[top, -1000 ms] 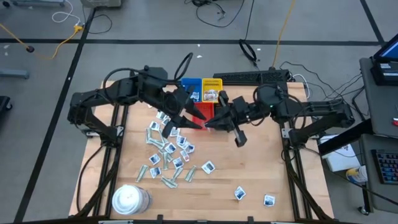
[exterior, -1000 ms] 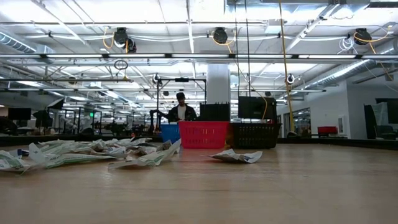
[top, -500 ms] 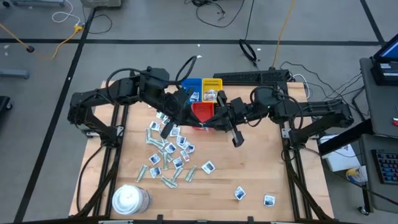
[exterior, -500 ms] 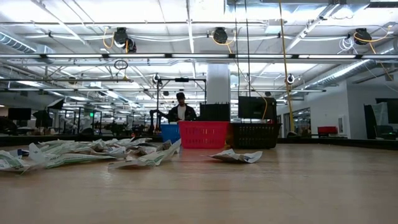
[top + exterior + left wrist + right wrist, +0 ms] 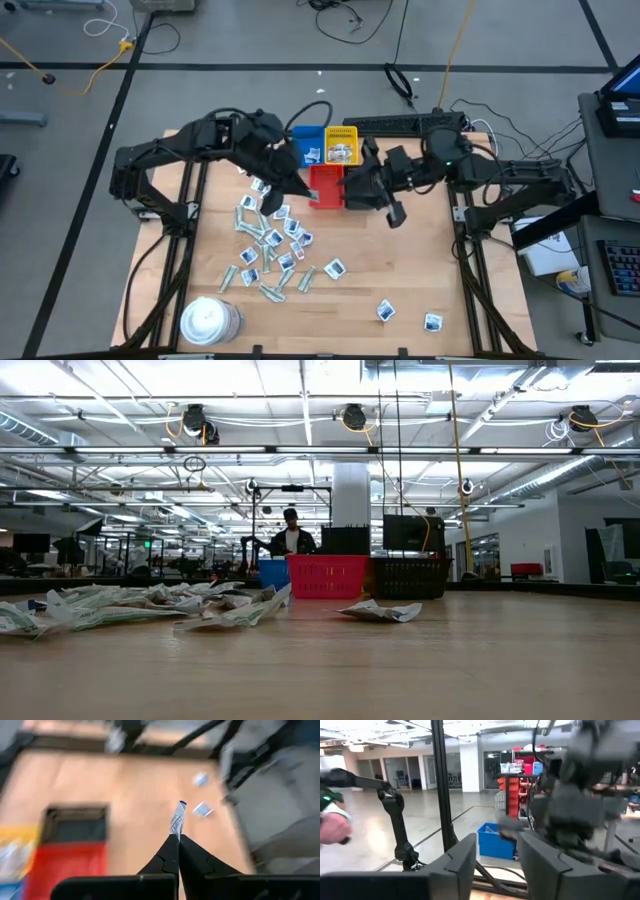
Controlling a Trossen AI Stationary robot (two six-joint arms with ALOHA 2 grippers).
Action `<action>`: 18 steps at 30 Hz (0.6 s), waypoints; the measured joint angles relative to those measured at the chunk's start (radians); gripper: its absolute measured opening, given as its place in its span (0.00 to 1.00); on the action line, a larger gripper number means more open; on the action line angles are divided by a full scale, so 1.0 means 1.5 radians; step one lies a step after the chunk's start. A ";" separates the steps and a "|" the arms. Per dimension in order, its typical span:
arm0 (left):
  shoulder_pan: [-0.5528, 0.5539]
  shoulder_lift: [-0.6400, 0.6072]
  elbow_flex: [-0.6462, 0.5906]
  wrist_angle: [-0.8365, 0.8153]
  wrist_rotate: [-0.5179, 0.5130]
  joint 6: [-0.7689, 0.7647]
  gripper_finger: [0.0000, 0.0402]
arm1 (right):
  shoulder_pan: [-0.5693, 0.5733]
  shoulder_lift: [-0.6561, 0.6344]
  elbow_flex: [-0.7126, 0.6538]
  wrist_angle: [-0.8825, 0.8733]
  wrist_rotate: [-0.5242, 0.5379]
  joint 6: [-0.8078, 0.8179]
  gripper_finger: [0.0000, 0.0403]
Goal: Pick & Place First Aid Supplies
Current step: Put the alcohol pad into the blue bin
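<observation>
Left claw [image 5: 177, 840] is pressed tight on one thin white packet [image 5: 176, 819], which sticks up out of its tips, and in the high view this left claw [image 5: 283, 188] hangs by the near left corner of the red tray [image 5: 325, 186]. Going from big things to small: the wooden table [image 5: 420, 270] holds it all, and at its back edge sit the blue tray [image 5: 307, 140], the yellow tray [image 5: 341, 146] and the red one, with a black tray [image 5: 76, 823] seen next to the red in the left wrist view. A big white tub [image 5: 209, 320] stands at the front left corner. The right claw [image 5: 495, 852] has its fingers spread with nothing between them, and its arm reaches in beside the red tray from the right. The pile of packets [image 5: 268, 245] lies on the wood in front of the trays, with two loose packets [image 5: 408, 316] far off at the front right. I think the job now is to carry the pinched packet over a tray and let go. To do it well, the left claw should keep squeezing until the packet is right above the inside of the tray, go low, and only then open. The packet is light and flat, so a high drop could let it flutter out. The two arms are close, so the right one should stay out of the way.
</observation>
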 joint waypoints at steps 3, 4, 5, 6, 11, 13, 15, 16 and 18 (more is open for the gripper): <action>0.010 0.008 0.000 -0.065 -0.051 0.036 0.00 | 0.000 -0.018 0.000 0.002 -0.001 0.000 0.41; 0.013 0.012 0.000 -0.080 -0.059 0.046 0.00 | 0.000 -0.023 0.000 0.003 -0.001 0.000 0.42; 0.017 0.018 0.000 -0.102 -0.065 0.055 0.00 | 0.000 -0.027 0.000 0.005 -0.001 0.000 0.43; 0.021 0.026 0.000 -0.119 -0.072 0.064 0.00 | 0.000 -0.029 0.000 0.006 -0.001 0.000 0.43; 0.037 0.079 0.000 -0.179 -0.112 0.112 0.00 | 0.000 -0.036 0.000 0.009 -0.001 0.000 0.44; 0.040 0.100 0.000 -0.193 -0.131 0.131 0.00 | 0.000 -0.038 0.000 0.008 -0.001 0.000 0.43; 0.045 0.119 0.000 -0.201 -0.149 0.144 0.00 | 0.000 -0.039 0.000 0.008 -0.001 0.000 0.43; 0.051 0.127 0.000 -0.199 -0.158 0.148 0.00 | 0.000 -0.039 0.000 0.008 -0.001 0.000 0.42; 0.070 0.143 0.000 -0.197 -0.165 0.152 0.00 | 0.000 -0.039 0.000 0.008 -0.001 0.003 0.42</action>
